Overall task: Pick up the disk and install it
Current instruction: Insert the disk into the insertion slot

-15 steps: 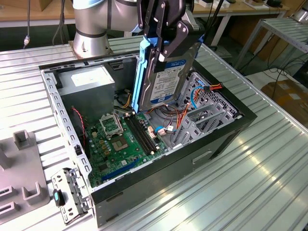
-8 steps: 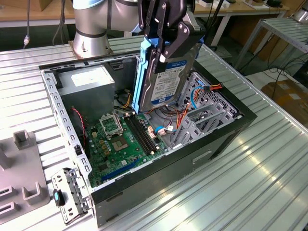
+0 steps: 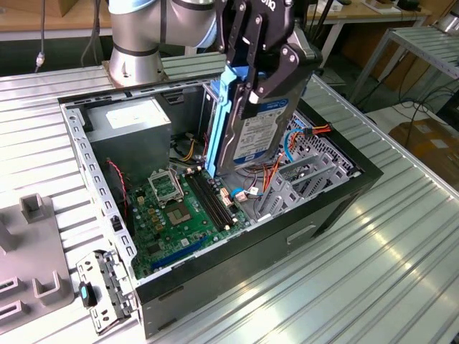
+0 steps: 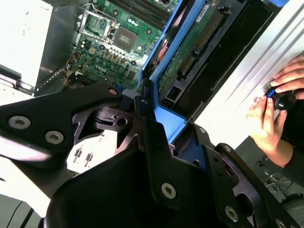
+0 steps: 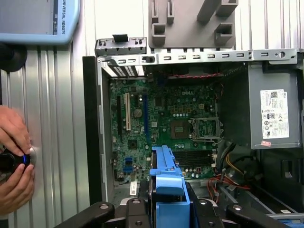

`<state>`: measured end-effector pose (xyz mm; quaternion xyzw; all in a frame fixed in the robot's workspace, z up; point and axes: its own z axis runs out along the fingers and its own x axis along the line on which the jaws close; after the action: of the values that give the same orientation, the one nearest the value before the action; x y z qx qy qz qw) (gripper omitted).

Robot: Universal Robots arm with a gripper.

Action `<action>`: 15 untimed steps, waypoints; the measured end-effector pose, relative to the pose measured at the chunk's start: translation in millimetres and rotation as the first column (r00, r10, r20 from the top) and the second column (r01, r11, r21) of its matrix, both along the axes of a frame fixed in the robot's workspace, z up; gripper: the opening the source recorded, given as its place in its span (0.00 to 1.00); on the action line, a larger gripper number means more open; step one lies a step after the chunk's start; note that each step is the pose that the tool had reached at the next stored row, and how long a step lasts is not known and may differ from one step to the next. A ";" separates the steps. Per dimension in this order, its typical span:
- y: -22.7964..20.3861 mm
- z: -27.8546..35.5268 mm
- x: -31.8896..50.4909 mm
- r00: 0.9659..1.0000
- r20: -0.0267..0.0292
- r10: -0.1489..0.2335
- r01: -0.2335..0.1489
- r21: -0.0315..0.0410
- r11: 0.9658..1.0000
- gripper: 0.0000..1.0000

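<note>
The disk (image 3: 262, 140) is a silver hard drive with a white and blue label and blue side rails. It hangs on edge, tilted, above the open computer case (image 3: 92, 170), over the motherboard's edge toward the exterior view's right. My gripper (image 3: 251, 75) is shut on its upper end, a black finger (image 3: 276, 72) pressed on the label face. In the second wrist view the disk's (image 4: 199, 40) blue rails run away from the gripper (image 4: 159, 142). In the first wrist view the disk's blue rail (image 5: 166, 178) stands between the gripper's (image 5: 168, 211) black links.
Inside the case lie the motherboard (image 3: 179, 208), a grey power-supply box (image 3: 136, 132) and a metal drive bay with loose cables (image 3: 305, 175). A person's hands (image 5: 14, 159) hold a knob on the table beside the case. A grey fixture (image 3: 29, 244) and bracket (image 3: 100, 287) sit at the exterior view's left.
</note>
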<state>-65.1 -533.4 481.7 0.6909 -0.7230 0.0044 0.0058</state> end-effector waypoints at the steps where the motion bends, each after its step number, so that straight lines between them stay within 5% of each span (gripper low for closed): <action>1: -0.7 -0.2 3.8 1.000 0.000 0.000 0.000 0.000 1.000 0.37; 6: -3.9 -0.7 23.7 1.000 0.000 0.000 0.000 0.000 1.000 0.37; 12: -23.5 -1.9 32.8 1.000 0.000 0.000 0.000 0.000 1.000 0.37; 15: -26.9 -2.6 44.3 1.000 0.000 0.000 0.000 0.000 1.000 0.37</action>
<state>-20.8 -560.4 479.1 0.6909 -0.7229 0.0044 0.0058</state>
